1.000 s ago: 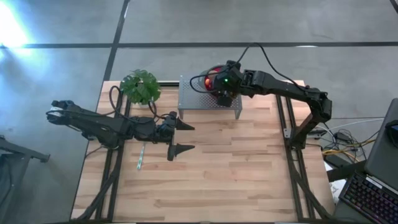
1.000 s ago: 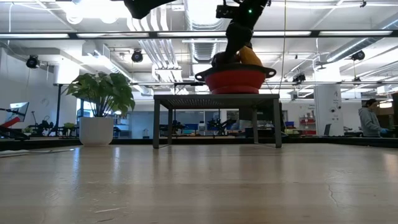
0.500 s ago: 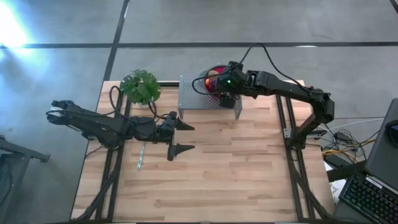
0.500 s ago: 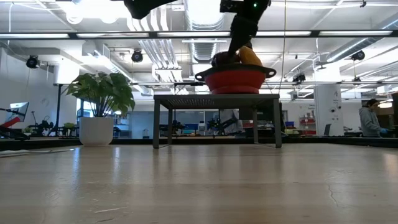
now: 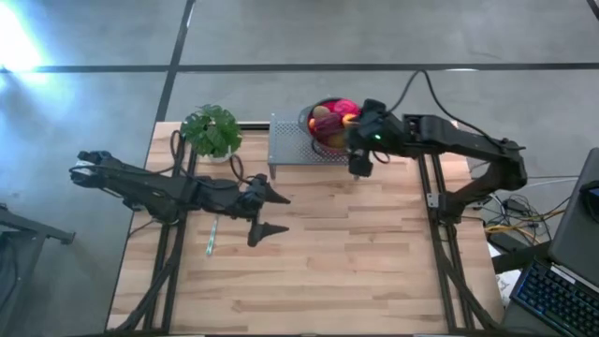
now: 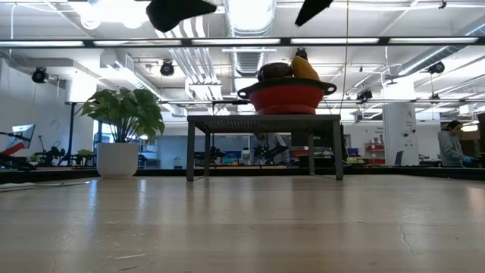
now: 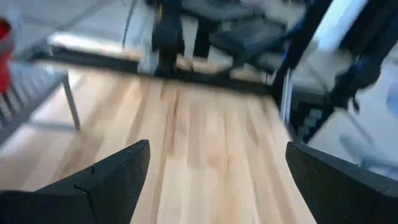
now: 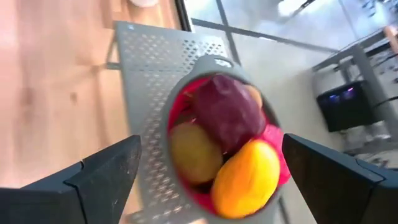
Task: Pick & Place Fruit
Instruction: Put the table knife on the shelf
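I see the fruit piled in the red colander on the perforated metal stand by the tabletop's far edge. My right hand hangs spread, empty, beside it; left hand open mid-tabletop.

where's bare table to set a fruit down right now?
Free: the wood in front of the perforated stand, between the left gripper and right gripper, and all nearer planks. Crowded: back edge, with the plant, stand and red bowl heaped with fruit.
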`<action>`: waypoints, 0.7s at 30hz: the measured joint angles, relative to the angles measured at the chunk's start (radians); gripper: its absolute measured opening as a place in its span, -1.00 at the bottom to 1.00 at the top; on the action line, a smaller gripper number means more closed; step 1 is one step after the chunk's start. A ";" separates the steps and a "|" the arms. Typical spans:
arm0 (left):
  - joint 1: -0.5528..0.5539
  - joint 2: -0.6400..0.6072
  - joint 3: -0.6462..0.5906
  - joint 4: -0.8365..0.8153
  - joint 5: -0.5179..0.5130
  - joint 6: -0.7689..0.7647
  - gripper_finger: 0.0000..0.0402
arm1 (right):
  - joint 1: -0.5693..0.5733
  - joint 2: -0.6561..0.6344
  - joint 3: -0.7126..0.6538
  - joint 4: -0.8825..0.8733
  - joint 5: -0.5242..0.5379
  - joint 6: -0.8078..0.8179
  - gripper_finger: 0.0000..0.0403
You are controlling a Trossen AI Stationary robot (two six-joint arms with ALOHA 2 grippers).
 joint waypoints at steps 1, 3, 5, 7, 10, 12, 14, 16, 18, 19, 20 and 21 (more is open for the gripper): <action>-0.002 0.000 0.008 -0.043 0.004 -0.004 0.89 | 0.012 -0.014 0.000 -0.018 0.000 0.033 0.91; -0.010 0.000 0.032 -0.145 0.000 -0.011 0.89 | 0.036 -0.040 0.000 -0.071 0.000 0.097 0.91; -0.021 0.000 0.059 -0.263 -0.050 -0.054 0.89 | 0.058 -0.062 0.000 -0.138 0.000 0.151 0.91; -0.039 0.000 0.083 -0.392 -0.124 -0.121 0.89 | 0.080 -0.080 -0.002 -0.205 0.000 0.197 0.91; -0.072 0.000 0.102 -0.549 -0.268 -0.256 0.89 | 0.101 -0.108 -0.012 -0.278 0.001 0.261 0.91; -0.096 0.000 0.104 -0.650 -0.337 -0.371 0.89 | 0.108 -0.130 -0.028 -0.302 0.003 0.296 0.91; -0.118 0.003 0.104 -0.746 -0.364 -0.513 0.89 | 0.109 -0.152 -0.045 -0.317 0.004 0.326 0.91; -0.139 0.012 0.102 -0.833 -0.366 -0.649 0.88 | 0.109 -0.174 -0.058 -0.329 0.005 0.353 0.91; -0.160 0.032 0.097 -0.915 -0.364 -0.761 0.88 | 0.109 -0.190 -0.066 -0.337 0.006 0.368 0.91; -0.169 0.044 0.096 -0.951 -0.360 -0.818 0.88 | 0.109 -0.199 -0.069 -0.336 0.006 0.371 0.91; -0.176 0.057 0.096 -0.984 -0.348 -0.875 0.88 | 0.109 -0.206 -0.072 -0.336 0.006 0.371 0.91; -0.180 0.071 0.096 -1.016 -0.327 -0.925 0.88 | 0.108 -0.212 -0.073 -0.335 0.006 0.373 0.91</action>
